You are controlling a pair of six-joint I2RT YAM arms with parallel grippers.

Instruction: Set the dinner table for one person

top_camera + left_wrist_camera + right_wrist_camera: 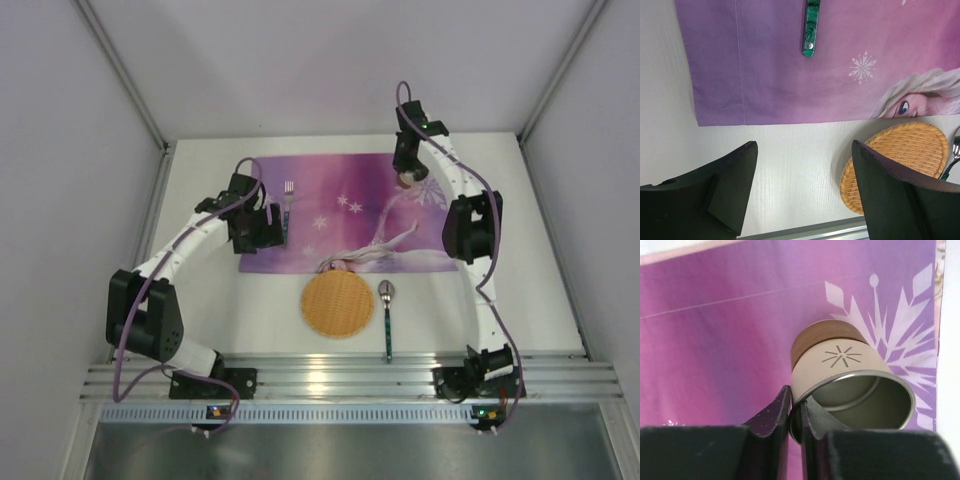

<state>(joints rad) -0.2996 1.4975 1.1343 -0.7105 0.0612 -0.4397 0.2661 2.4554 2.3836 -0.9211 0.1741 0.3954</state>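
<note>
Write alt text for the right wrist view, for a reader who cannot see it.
The right claw pinches the rim of a beige cup, seen from its open end. Behind it lies a purple placemat printed with a white snowflake.

A placemat [340, 210] lies on the table [520, 290], a fork [288, 205] on its left part, a cup [408, 178] over its right. Before it sits a wicker plate [337, 304], with a spoon [387, 318] just right.

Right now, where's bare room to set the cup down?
Bare: placemat centre, between the fork and the cup held in the right fingers; dinner table left of the wicker plate; dinner table right of the spoon. Crowded: the narrow plate-to-spoon gap, and the fork's side where the left fingers hover open.
</note>
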